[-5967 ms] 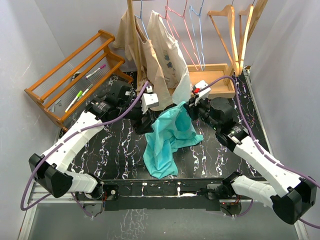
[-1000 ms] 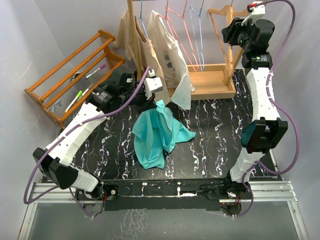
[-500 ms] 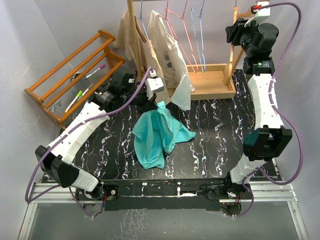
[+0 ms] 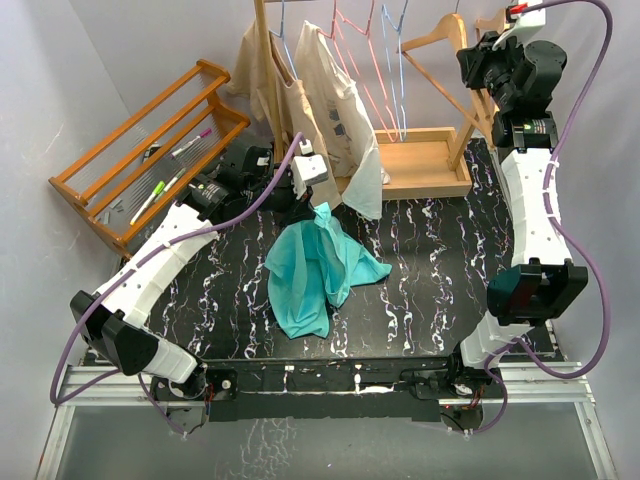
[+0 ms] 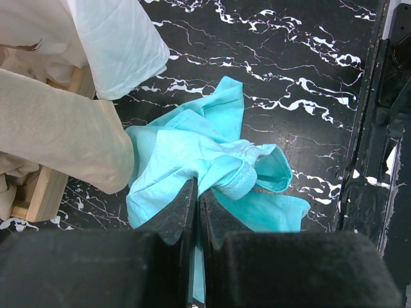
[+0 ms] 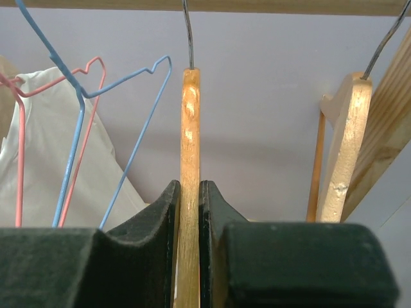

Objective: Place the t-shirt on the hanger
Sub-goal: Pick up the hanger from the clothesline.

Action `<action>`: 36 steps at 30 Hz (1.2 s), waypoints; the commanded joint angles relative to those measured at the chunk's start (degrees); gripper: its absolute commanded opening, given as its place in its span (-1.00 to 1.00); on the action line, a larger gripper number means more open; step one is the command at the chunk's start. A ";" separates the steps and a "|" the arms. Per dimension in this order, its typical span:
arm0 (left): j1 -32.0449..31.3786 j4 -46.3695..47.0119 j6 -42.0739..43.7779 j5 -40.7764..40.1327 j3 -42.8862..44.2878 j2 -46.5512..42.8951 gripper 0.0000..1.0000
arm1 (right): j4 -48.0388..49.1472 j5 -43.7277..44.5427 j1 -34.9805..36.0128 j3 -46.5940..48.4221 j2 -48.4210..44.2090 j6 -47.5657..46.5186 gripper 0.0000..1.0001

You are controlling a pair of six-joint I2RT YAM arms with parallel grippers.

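The right tool pinches the wooden hanger, which hangs by its hook from the rail at the back right, with a blue wire hanger just beside it. The left tool is pressed together on a fold of the t-shirt, which lies crumpled mid-desk. The likely trouble is the hook snagging the rail or its wire neighbour on lift-off. The hanger could also swivel in so narrow a pinch.

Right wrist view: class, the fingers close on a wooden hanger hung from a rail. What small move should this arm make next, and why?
Probably lift the hanger slightly to unhook it. The right gripper looks clamped on its wood, yet the metal hook runs up to the rail, and the t-shirt is down on the table.
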 commanded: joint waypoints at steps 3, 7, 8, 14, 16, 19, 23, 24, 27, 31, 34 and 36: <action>0.28 -0.52 0.05 1.07 0.91 -0.80 -1.00 | 0.94 1.47 -0.16 -1.27 -2.85 -1.93 -0.84; 0.27 -0.31 0.07 1.41 0.90 -0.59 -1.00 | 1.23 0.86 -0.16 -1.87 -2.22 -2.77 -0.84; 0.32 -0.24 0.06 1.50 0.86 -0.56 -1.00 | 1.18 0.54 -0.11 -1.69 -1.75 -2.93 -0.82; 0.34 0.47 -0.21 1.95 0.23 -0.54 -1.00 | 1.22 0.84 -0.16 -1.35 0.59 -2.74 -0.48; 0.29 0.56 -0.08 2.11 0.14 -0.47 -1.00 | 1.33 0.99 -0.14 -1.24 1.23 -2.67 -0.39; 0.32 0.54 0.22 2.21 -0.12 -0.46 -1.00 | 1.42 1.13 -0.09 -1.21 1.97 -2.56 -0.30; 0.30 0.93 0.25 2.32 -0.40 -0.47 -1.00 | 1.55 1.13 -0.11 -1.47 2.48 -2.54 -0.33; 0.28 1.02 0.28 2.41 -0.49 -0.45 -1.00 | 1.78 1.13 -0.15 -1.70 2.43 -2.56 -0.33; 0.32 1.28 0.19 2.59 -0.76 -0.37 -1.00 | 2.78 1.22 -0.15 -2.79 2.30 -2.46 -0.32; 0.31 1.42 -0.02 2.75 -0.77 -0.36 -1.00 | 3.04 1.01 -0.12 -3.03 2.52 -2.43 -0.58; 0.29 1.49 -0.02 2.72 -0.77 -0.46 -1.00 | 4.63 1.04 -0.06 -4.54 1.14 -2.07 -0.84; 0.31 1.51 -0.08 2.74 -0.90 -0.44 -1.00 | 5.71 0.91 -0.01 -5.56 -0.21 -2.02 -0.84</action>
